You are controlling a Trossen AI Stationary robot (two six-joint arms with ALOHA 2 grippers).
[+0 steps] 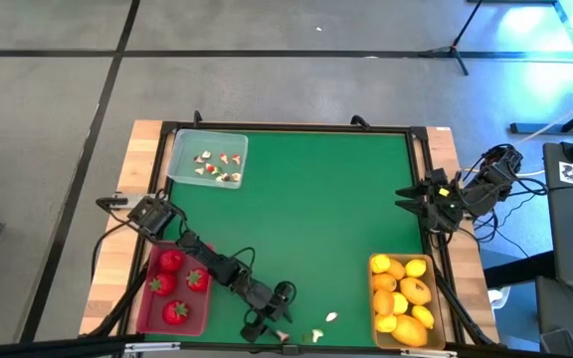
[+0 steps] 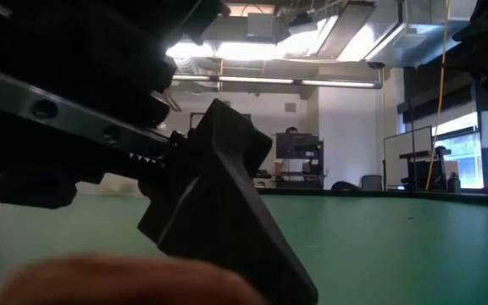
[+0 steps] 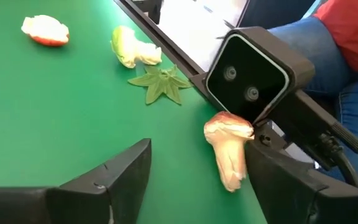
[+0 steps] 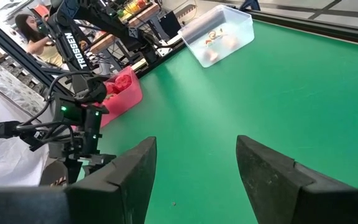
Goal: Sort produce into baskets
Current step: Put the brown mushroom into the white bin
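White-and-red bit (image 3: 230, 152) lying nearest, on green mat (image 3: 55, 112) at front table edge, beside camera mount (image 3: 253, 71). Likely light, rigid, slippery plastic; best pinching across narrow middle. Left gripper (image 3: 194, 180) straddling it, jaws apart, one finger touching or nearly so, not yet clamping. Right gripper (image 4: 194, 174) waiting open at right edge, holding nothing.

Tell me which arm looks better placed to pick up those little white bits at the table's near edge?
The left. Its gripper sits low right by the loose white-and-red bits, fingers open around one piece. The right gripper waits open at the table's right edge, far from them, facing the clear basket.
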